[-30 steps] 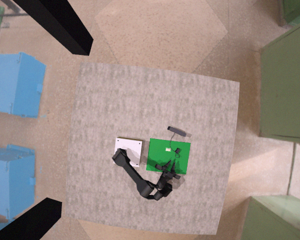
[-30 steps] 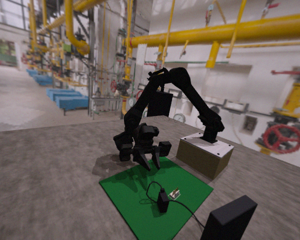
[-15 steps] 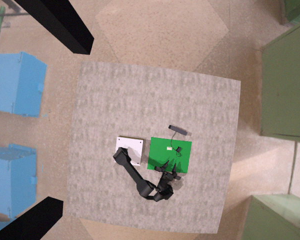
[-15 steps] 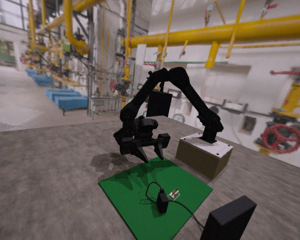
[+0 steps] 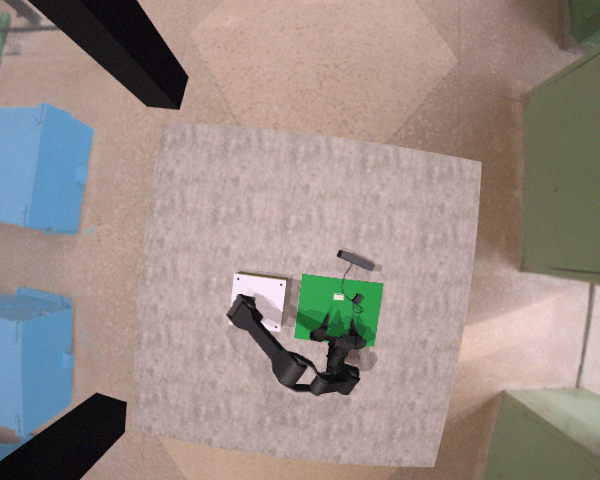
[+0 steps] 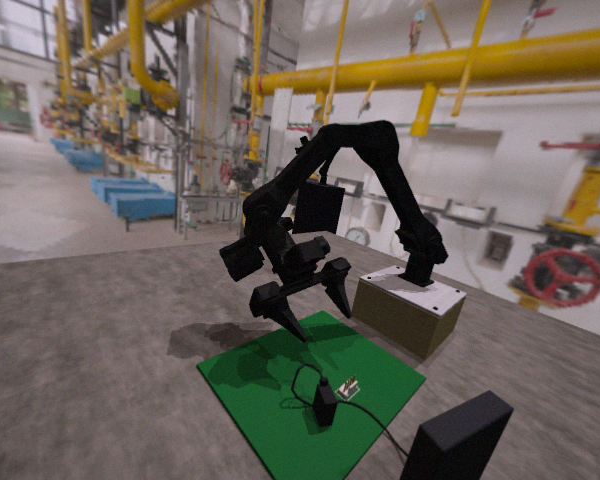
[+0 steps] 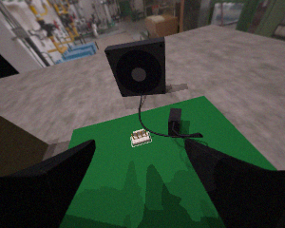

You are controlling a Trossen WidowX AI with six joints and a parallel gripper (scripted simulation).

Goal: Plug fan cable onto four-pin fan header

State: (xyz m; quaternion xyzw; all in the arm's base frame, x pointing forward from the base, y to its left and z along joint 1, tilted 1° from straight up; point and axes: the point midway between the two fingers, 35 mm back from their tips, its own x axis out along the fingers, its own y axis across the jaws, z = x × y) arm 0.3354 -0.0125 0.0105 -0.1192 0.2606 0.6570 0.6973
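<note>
One claw [image 6: 316, 304] hangs wide apart and empty above the board [image 6: 269, 444]; the plug [image 6: 324, 400] stands beside the header [image 6: 349, 388], unmated, so regrasping looks next.

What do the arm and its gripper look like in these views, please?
The arm is matte black throughout, with chunky rounded links and no visible markings or loose cables. Its gripper has two black wedge-shaped fingers tapering to points. The arm is mounted on a white plate on a tan block.

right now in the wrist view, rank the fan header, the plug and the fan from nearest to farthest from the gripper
1. Fan header: on the green board, just ahead of the open gripper.
2. Plug: standing on the board, slightly further, to the right.
3. Fan: upright beyond the board's far edge.
</note>
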